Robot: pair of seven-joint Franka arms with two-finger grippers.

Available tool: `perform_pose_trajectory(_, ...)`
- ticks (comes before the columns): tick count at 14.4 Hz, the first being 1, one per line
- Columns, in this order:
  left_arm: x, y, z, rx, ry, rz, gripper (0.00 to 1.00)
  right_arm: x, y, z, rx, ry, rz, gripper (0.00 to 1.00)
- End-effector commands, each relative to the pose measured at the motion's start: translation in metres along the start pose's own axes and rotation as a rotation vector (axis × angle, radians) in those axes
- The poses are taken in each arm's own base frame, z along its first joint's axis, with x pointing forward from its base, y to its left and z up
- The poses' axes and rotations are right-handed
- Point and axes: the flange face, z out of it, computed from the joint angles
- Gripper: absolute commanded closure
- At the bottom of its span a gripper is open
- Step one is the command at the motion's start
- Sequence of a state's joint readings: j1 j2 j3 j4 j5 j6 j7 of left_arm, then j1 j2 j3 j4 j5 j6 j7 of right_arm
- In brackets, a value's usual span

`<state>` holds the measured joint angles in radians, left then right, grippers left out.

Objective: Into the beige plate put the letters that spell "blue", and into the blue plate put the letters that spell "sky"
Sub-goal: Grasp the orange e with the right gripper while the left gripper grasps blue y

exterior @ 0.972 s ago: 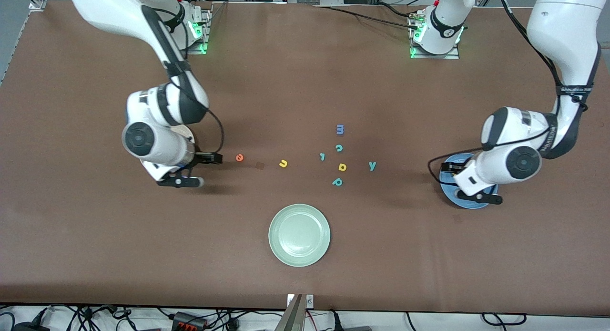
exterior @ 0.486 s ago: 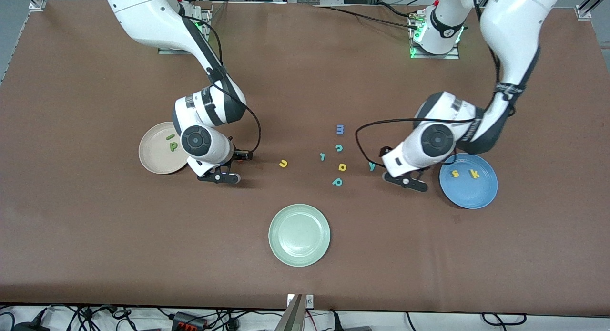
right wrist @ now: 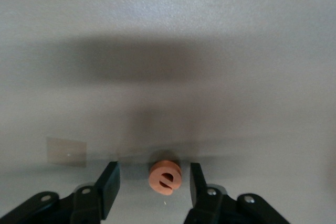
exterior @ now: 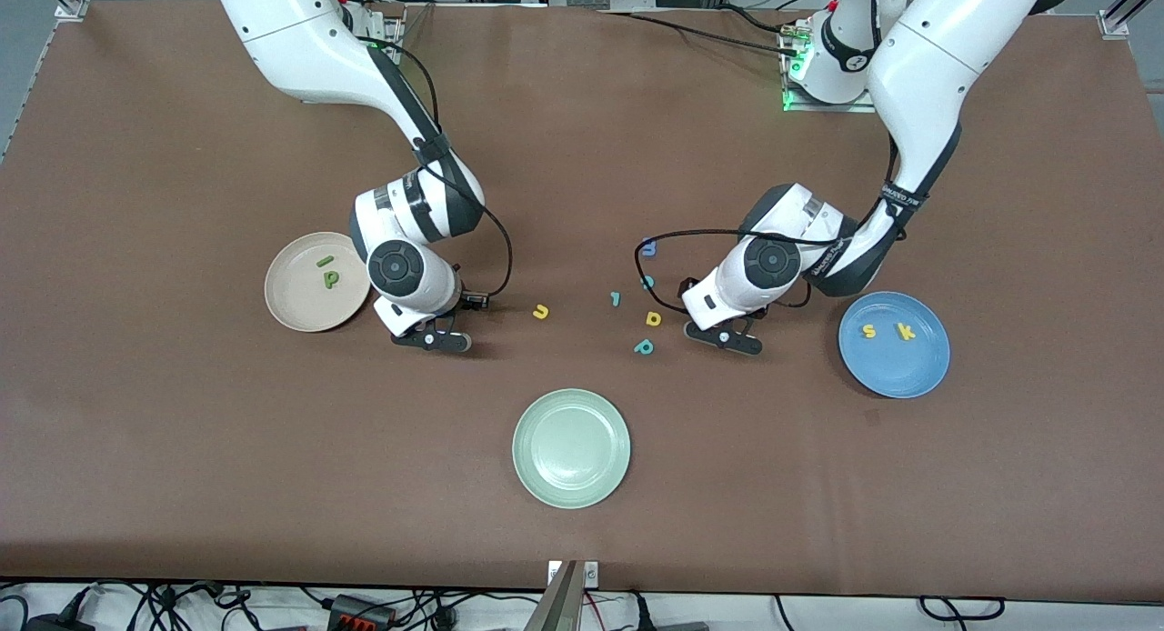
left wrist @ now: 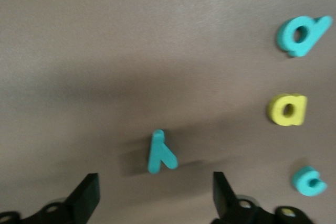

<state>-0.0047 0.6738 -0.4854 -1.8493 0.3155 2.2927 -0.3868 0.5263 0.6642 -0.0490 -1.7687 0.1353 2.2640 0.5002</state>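
Front view, counts:
- Plates: 3. Beige plate (exterior: pixel 284 311) at mid-height of the frame, twd the right arm's end; blue plate (exterior: pixel 896 369) at mid-height, twd the left arm's end; pale green plate (exterior: pixel 571 447) at lower centre.
- In beige plate: 2 letters, green bar (exterior: pixel 324 261) and green p-shape (exterior: pixel 330 280), close together, not touching.
- In blue plate: 2 letters, yellow s (exterior: pixel 869 331) and yellow k (exterior: pixel 906 332), side by side, apart.
- Loose on table (exterior: pixel 582 140), frame centre: 8 letters. Yellow u (exterior: pixel 541 312), small teal hook (exterior: pixel 616 298), teal c (exterior: pixel 647 282) (partly covered by cable), yellow d-shape (exterior: pixel 653 318), teal p (exterior: pixel 644 346), blue m (exterior: pixel 648 245), plus 2 seen only from the wrists.

Right gripper (right wrist: pixel 153 187): low over table btwn beige plate and yellow u. Fingers apart, orange e (right wrist: pixel 165 177) sits btwn them, thin gap each side, no contact.

Left gripper (left wrist: pixel 156 198): low over table just beside yellow d-shape, twd blue plate. Fingers wide apart, teal y (left wrist: pixel 160 153) flat on table btwn them, untouched.
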Motion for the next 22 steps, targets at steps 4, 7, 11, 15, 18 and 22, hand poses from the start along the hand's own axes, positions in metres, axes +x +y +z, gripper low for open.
perform_pose_trajectory(4,0.005,0.002,0.004,0.014,0.028,-0.005,0.49,-0.002,-0.001,0.006,-0.009,-0.016,0.027,0.49)
perform_pose_trajectory(7,0.006,0.001,0.003,0.014,0.032,-0.006,0.67,-0.003,-0.001,0.008,-0.011,-0.018,0.024,0.61)
perform_pose_trajectory(11,0.008,-0.005,0.001,0.022,0.040,-0.007,0.86,-0.005,0.000,0.007,-0.014,-0.025,0.017,0.87)
perform_pose_trajectory(15,0.012,-0.026,-0.010,0.029,0.048,-0.033,0.93,0.004,0.014,-0.027,0.000,-0.006,0.009,0.89)
perform_pose_trajectory(18,0.017,-0.047,-0.034,0.048,0.064,-0.062,0.93,0.030,0.074,-0.060,-0.022,-0.002,0.024,0.89)
perform_pose_trajectory(22,0.027,-0.101,-0.063,0.182,-0.023,-0.024,0.93,0.039,0.164,-0.092,-0.053,-0.097,-0.040,0.89)
